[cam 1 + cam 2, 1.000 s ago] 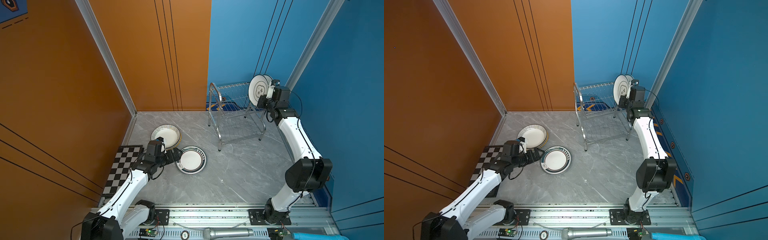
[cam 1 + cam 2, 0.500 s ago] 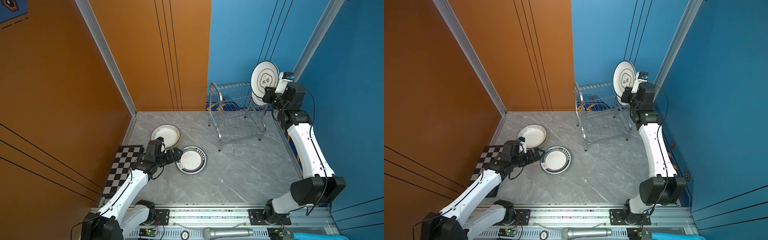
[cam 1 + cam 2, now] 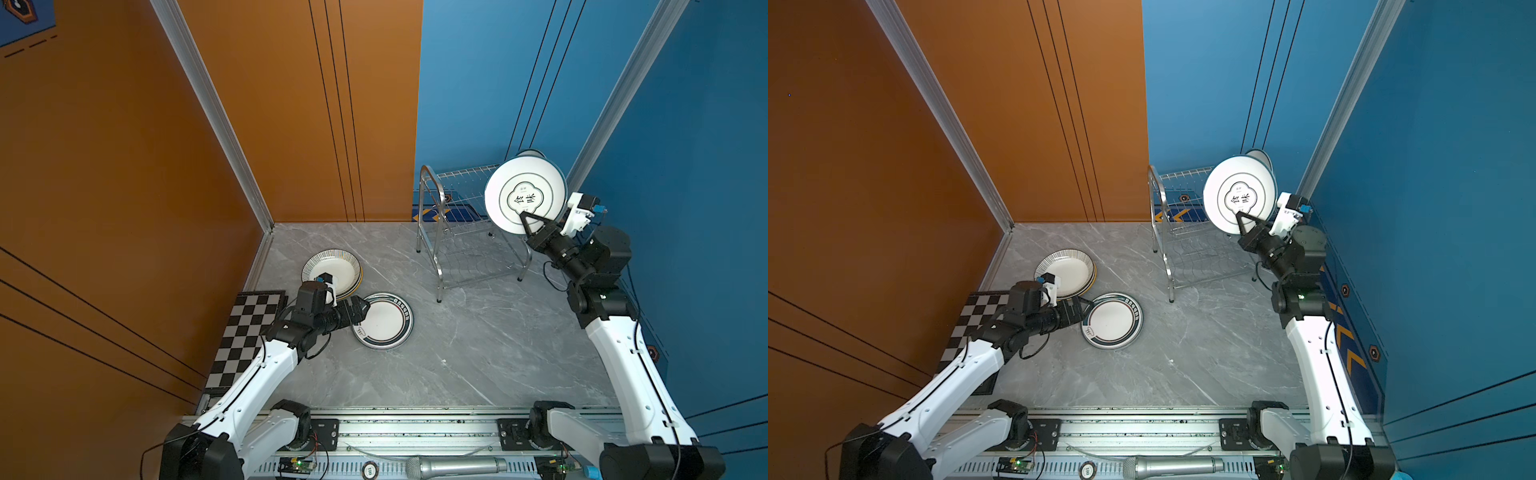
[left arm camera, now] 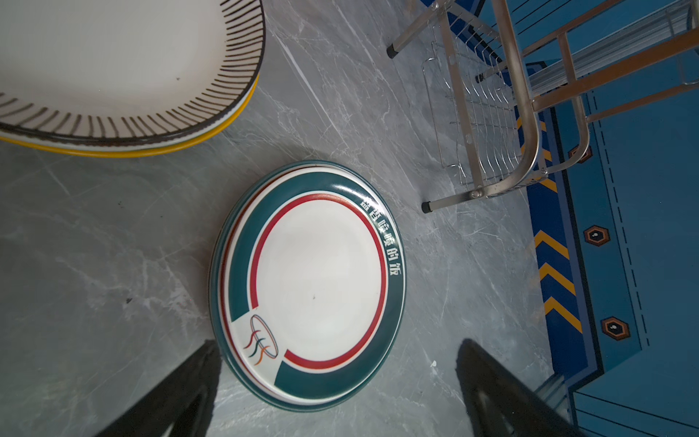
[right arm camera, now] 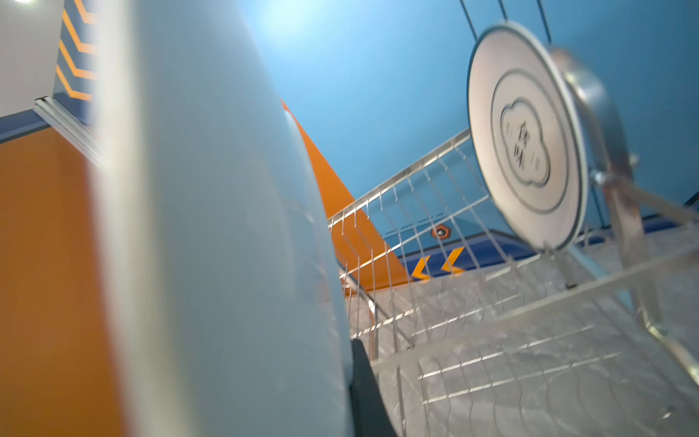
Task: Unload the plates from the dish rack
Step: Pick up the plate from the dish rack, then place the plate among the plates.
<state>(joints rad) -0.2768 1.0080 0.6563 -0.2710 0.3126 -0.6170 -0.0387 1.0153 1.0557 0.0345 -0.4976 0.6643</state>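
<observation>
Right gripper [image 3: 530, 222]: pinching the lower rim of a round white plate with black characters [image 3: 525, 197], held on edge at upper right in both top views, likely so it clears the wire slots.
Dish rack [image 3: 426, 195]: shiny steel wire frame; one similar plate [image 5: 525, 136], blurred, apparently stands in its upper tier.
Left gripper [image 3: 361, 309]: jaws spread, empty, low beside the teal-banded plate stack [image 4: 314, 283] at lower centre, near the striped-rim plates [image 3: 332, 268].

Surface: grey marbled bench [image 3: 478, 353]
Standing on it: dish rack [image 3: 471, 249]
Lying on it: striped-rim plate stack [image 3: 336, 266], teal-banded plate stack [image 3: 384, 321], chequered board [image 3: 245, 332]
</observation>
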